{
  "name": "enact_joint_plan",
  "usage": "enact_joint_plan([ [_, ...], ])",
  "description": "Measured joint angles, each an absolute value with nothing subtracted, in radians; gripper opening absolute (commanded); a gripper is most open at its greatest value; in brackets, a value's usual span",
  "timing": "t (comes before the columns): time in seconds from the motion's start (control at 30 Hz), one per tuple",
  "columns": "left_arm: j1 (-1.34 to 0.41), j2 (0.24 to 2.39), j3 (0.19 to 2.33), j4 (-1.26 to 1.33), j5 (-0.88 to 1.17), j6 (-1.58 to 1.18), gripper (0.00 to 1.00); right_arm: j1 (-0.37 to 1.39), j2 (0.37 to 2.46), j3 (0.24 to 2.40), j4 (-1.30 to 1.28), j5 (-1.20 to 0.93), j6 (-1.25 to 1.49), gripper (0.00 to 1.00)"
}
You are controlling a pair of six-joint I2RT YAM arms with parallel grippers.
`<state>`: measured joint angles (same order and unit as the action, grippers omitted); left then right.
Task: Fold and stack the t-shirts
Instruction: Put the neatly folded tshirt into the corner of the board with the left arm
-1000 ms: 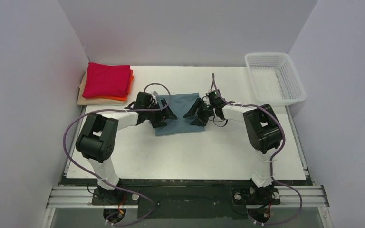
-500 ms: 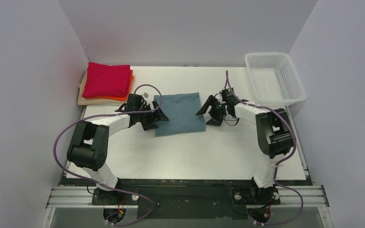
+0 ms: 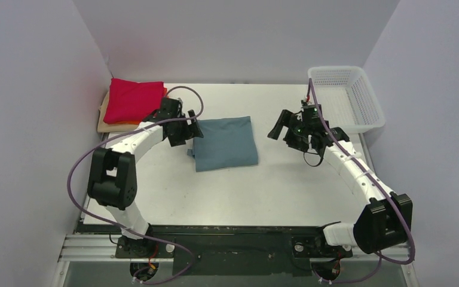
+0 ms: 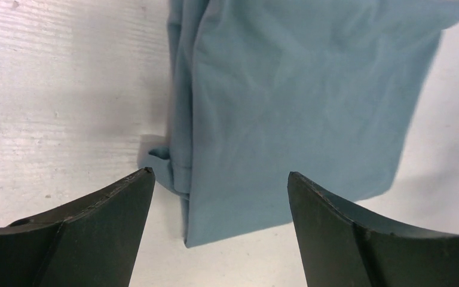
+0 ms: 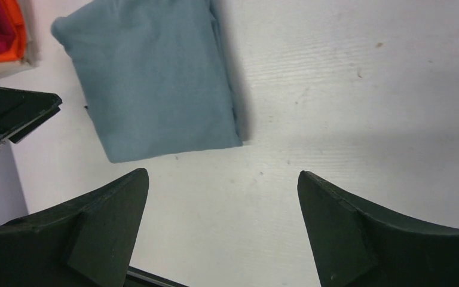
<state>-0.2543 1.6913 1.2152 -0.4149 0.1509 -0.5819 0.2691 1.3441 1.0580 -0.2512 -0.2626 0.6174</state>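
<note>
A dusty teal-blue t-shirt (image 3: 224, 143) lies folded into a rectangle in the middle of the table, with no gripper touching it. Its folded edge and a small loose corner show in the left wrist view (image 4: 299, 107). My left gripper (image 3: 189, 133) (image 4: 218, 173) hangs open just off the shirt's left edge, nothing between its fingers. My right gripper (image 3: 282, 130) (image 5: 222, 173) is open and empty over bare table to the right of the shirt (image 5: 149, 78). At the back left sits a stack of folded t-shirts (image 3: 132, 101): crimson-red on top, orange and beige beneath.
A white mesh basket (image 3: 346, 98) stands at the back right corner. Grey walls close in the table (image 3: 245, 191) on three sides. The left gripper's fingers (image 5: 18, 113) and the stack's edge (image 5: 0, 30) show in the right wrist view.
Both grippers have drawn back from the teal shirt, which stays flat. The right arm swung far right and its jaws opened wider. The left gripper moved back-left toward the stack.
</note>
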Motion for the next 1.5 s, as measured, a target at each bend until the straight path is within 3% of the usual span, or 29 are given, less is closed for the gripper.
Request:
enact_joint_plan([
  [0.27, -0.275, 1.897, 1.274, -0.461, 0.146, -0.563, 0.93, 0.269, 1.237, 0.978, -0.384, -0.147, 0.546, 0.9],
  [0.57, -0.346, 1.985, 1.376, -0.461, 0.089, -0.591, 0.91, 0.262, 1.139, 0.899, -0.439, -0.084, 0.503, 0.9],
  [0.63, -0.37, 2.007, 1.409, -0.474, 0.041, -0.599, 0.78, 0.255, 1.124, 0.883, -0.446, -0.073, 0.496, 0.9],
  [0.73, -0.418, 2.059, 1.483, -0.517, -0.054, -0.616, 0.39, 0.243, 1.108, 0.864, -0.456, -0.06, 0.49, 0.9],
  [0.77, -0.434, 2.082, 1.513, -0.535, -0.087, -0.618, 0.31, 0.241, 1.105, 0.859, -0.458, -0.056, 0.488, 0.9],
  [0.8, -0.449, 2.103, 1.544, -0.556, -0.114, -0.624, 0.11, 0.239, 1.101, 0.855, -0.463, -0.052, 0.485, 0.9],
  [0.87, -0.47, 2.14, 1.605, -0.594, -0.143, -0.63, 0.0, 0.234, 1.094, 0.847, -0.466, -0.044, 0.478, 0.9],
  [1.13, -0.498, 2.23, 1.789, -0.727, -0.256, -0.549, 0.0, 0.21, 1.056, 0.825, -0.477, -0.009, 0.437, 0.9],
  [1.5, -0.395, 2.226, 1.972, -0.76, -0.429, -0.149, 0.0, 0.208, 1.039, 0.807, -0.476, 0.032, 0.409, 0.9],
])
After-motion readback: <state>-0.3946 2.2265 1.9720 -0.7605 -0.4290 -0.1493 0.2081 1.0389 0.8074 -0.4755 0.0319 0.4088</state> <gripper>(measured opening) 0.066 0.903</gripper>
